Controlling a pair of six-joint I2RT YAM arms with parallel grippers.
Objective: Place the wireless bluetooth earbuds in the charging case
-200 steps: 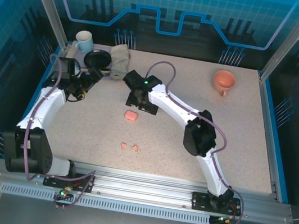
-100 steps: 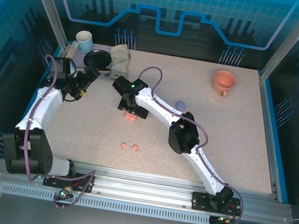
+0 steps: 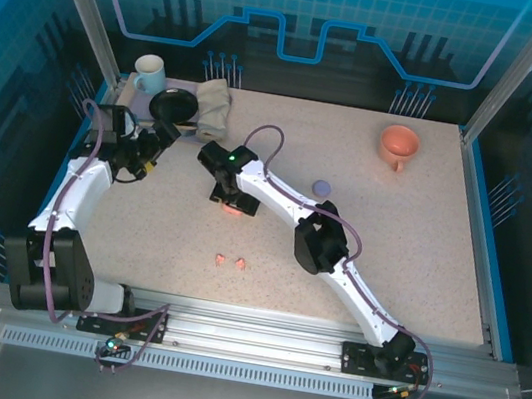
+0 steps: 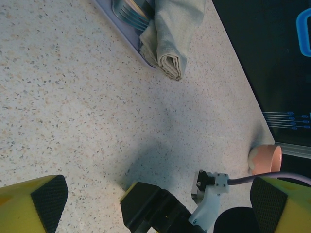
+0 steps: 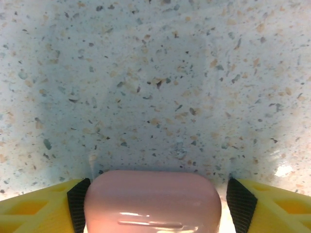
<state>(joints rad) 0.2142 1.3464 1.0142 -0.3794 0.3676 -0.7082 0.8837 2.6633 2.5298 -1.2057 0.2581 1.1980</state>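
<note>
Speckled beige bench (image 3: 413, 233) inside blue-walled enclosure (image 3: 306, 13), left pincer (image 4: 158, 201) released above the surface, right pincer (image 5: 154, 206) straddling pink charging case (image 5: 153, 191), grip cannot be told.

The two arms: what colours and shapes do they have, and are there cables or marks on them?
Both the left arm and the right arm have white tube-like links with bulky black joints. A thin purple cable loops along each one. A small green light glows near the right wrist. The fingers are yellow with black pads.
</note>
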